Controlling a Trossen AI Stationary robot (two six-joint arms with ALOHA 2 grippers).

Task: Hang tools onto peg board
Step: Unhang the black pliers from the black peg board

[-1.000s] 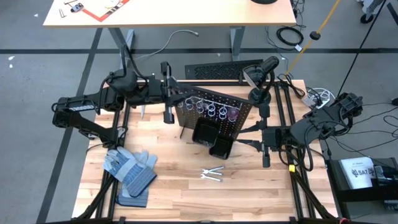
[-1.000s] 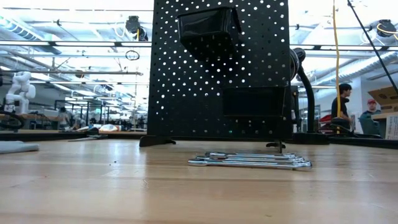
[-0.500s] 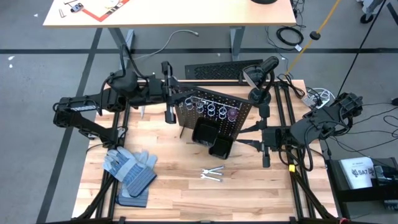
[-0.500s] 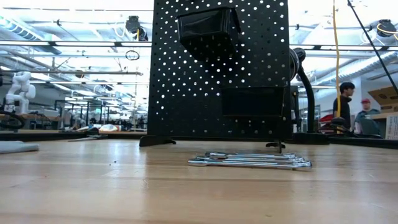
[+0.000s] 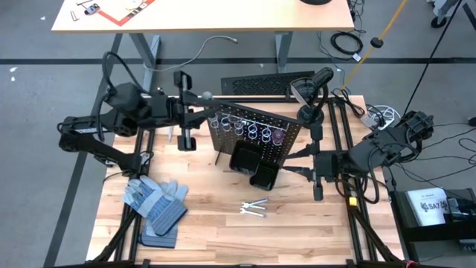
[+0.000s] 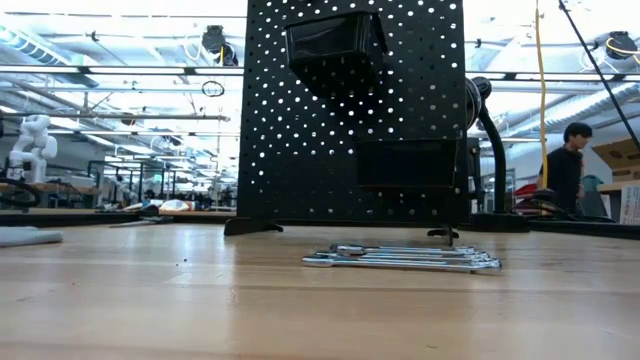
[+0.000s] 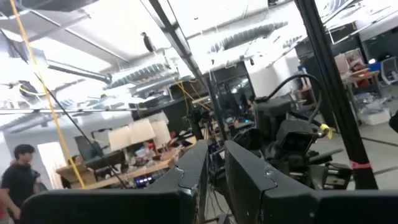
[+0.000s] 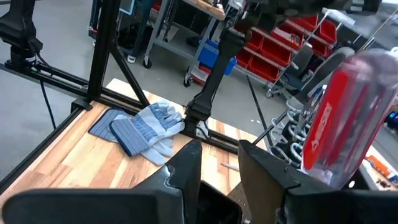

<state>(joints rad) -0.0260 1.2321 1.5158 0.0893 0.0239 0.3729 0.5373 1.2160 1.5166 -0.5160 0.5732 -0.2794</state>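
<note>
Two silver wrenches lie on the wooden table in front of the peg board, not yet hung, while a red-handled screwdriver stands in the board's row of silver rings, so the job appears partly done. The left gripper, raised beside the board's left end, has its dark fingers drawn close with a narrow gap and nothing visibly between them. The right gripper, waiting at the board's right end, holds its fingers slightly apart and empty, pointing toward the blue-grey work gloves at the table's left front. The black bin hangs on the board's front. A person stands in the room beyond the table.
</note>
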